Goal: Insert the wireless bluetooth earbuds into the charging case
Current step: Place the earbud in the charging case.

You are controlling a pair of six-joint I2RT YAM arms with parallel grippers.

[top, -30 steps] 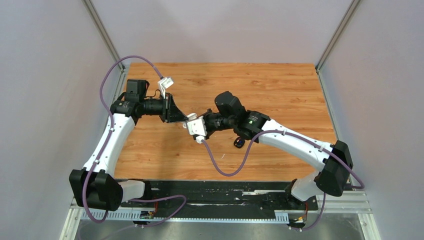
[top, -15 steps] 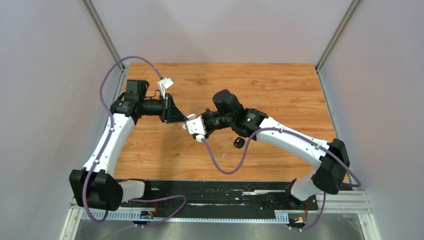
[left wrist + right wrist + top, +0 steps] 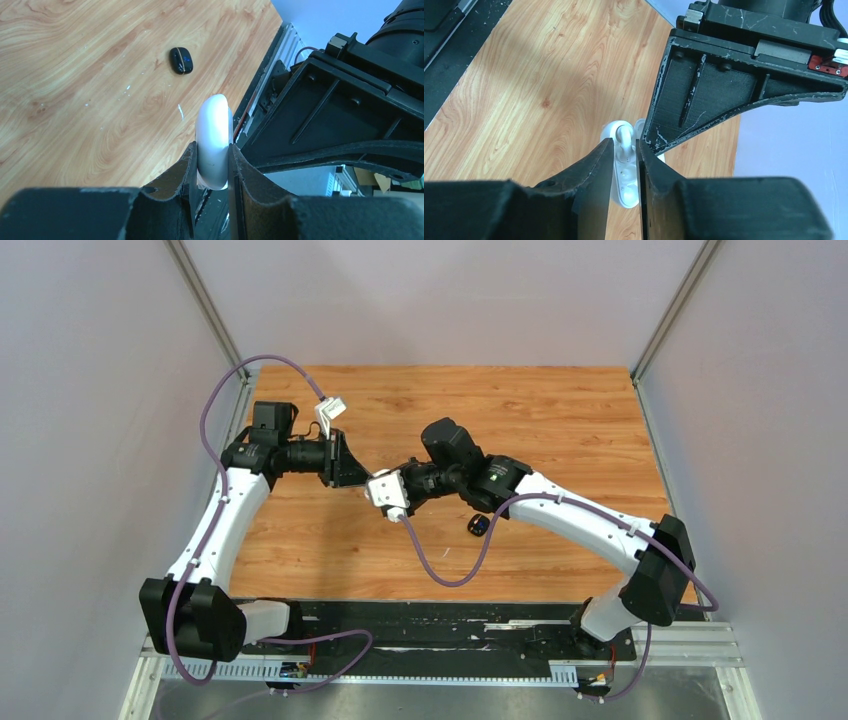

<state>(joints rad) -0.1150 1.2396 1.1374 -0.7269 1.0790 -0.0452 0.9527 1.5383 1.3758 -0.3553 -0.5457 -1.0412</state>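
Right wrist view, nearest first: the right gripper (image 3: 624, 146) has its two black fingers set narrowly apart around a tiny white plastic earbud (image 3: 623, 134). Whether the pads press on it or only flank it cannot be told. Just beyond, the earbud's lower end meets the open face of a white pebble-shaped plastic charging case (image 3: 626, 187), whose round sockets show between the fingers. Close behind the case is one broad black finger of the left gripper (image 3: 212, 157), and past that the orange-brown wooden table (image 3: 549, 75). From the left wrist view, the left fingers are clamped on the lower part of that case, holding it edge-on above the table. Farther off, a small glossy black oval object (image 3: 180, 60) lies alone on the wood, too small to tell whether it is a case or an earbud. Several risks seem likely from here. The earbud may not be fully seated, so parting fingers could drag it sideways or let it tip out and fall to the table. Pushing it down could twist the case in its shallow pinch. The two grippers sit almost touching, so a small sideways move could knock them together and jar the case loose.
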